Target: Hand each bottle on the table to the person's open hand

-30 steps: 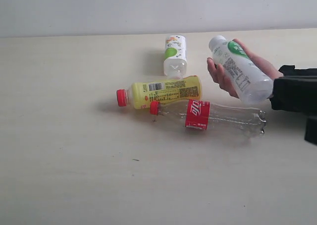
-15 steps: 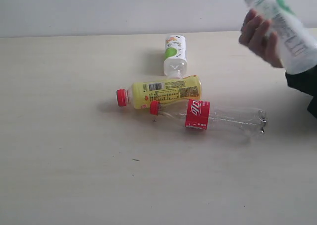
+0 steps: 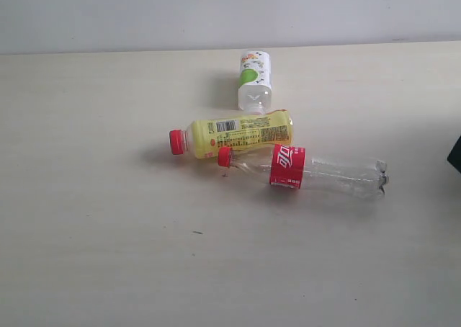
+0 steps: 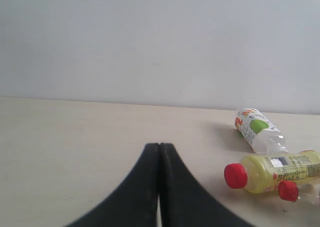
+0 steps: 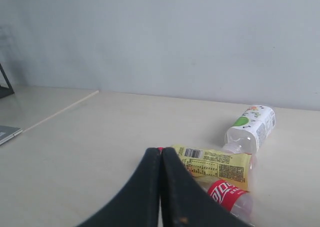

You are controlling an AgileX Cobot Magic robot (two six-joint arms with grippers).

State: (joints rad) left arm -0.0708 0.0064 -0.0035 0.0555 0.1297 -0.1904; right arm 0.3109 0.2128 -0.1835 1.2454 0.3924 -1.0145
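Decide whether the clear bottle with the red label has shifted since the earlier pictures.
No. The clear bottle lies as before in the exterior view, its red cap still just below the yellow bottle, which has not shifted either.

Ext. view: a plain pale grey-white wall (image 3: 144,14) is seen across 12 o'clock, no fittings or marks made out. It is met by the far edge of the table (image 3: 86,197), whose pale cream wood-grain top fills the frame from 3 thru 9 o'clock. A small dark speck (image 3: 197,232) is noted on it toward 6 o'clock. Light is soft & even, w/ faint shadows thrown toward 9 o'clock. Right wrist view: past the table's side edge a thin dark frame (image 5: 5,82) and a flat grey item (image 5: 6,133) are glimpsed, neither identifiable.
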